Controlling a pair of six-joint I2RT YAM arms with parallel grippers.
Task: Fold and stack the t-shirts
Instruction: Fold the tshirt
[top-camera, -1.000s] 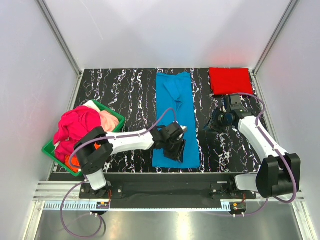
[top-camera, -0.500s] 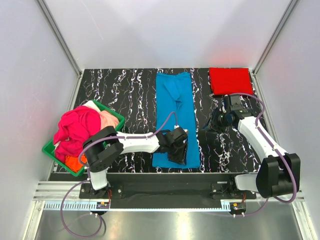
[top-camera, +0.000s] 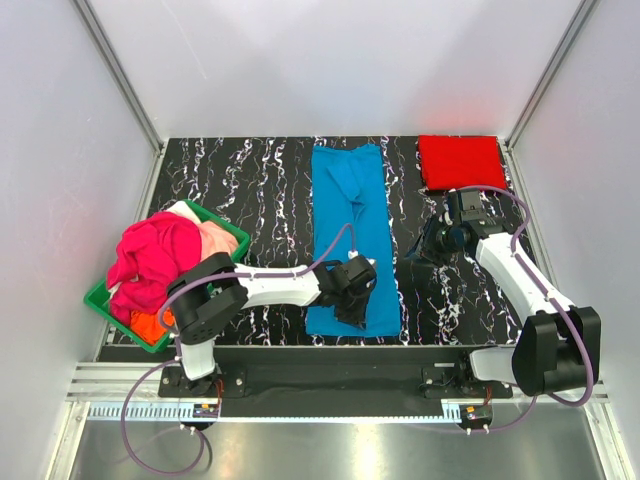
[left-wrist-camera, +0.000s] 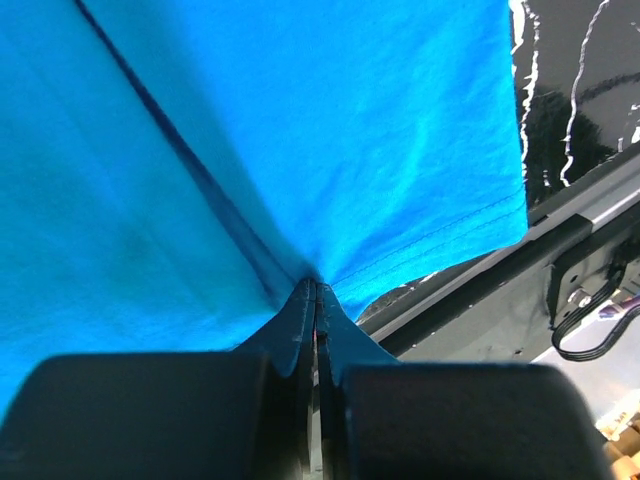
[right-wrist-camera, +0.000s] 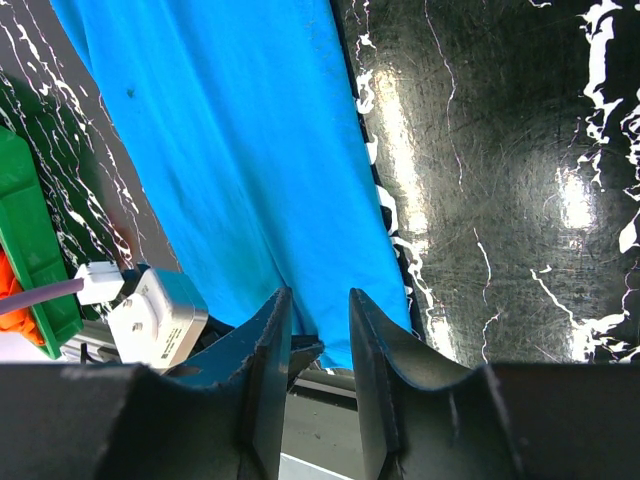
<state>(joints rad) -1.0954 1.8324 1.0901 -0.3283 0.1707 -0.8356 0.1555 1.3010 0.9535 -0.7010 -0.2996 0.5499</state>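
Note:
A bright blue t-shirt (top-camera: 350, 215) lies folded into a long strip down the middle of the table. My left gripper (top-camera: 352, 306) is at its near end, shut on the blue cloth by the hem (left-wrist-camera: 316, 290), and the fabric puckers into the closed jaws. The blue t-shirt (left-wrist-camera: 300, 130) fills most of the left wrist view. A folded red t-shirt (top-camera: 461, 161) lies at the far right corner. My right gripper (top-camera: 424, 250) hovers open over bare table to the right of the blue t-shirt (right-wrist-camera: 230, 150), with nothing between its fingers (right-wrist-camera: 320, 300).
A green basket (top-camera: 236, 240) at the left edge holds a heap of magenta-pink (top-camera: 150, 260) and orange (top-camera: 148, 326) t-shirts. The black marbled table (top-camera: 250, 190) ends at a metal rail (left-wrist-camera: 500, 270) just beyond the blue hem. The basket's corner (right-wrist-camera: 30, 250) shows in the right wrist view.
My left gripper moved down a little at the blue t-shirt's near end and closed on the cloth. The right arm has not moved.

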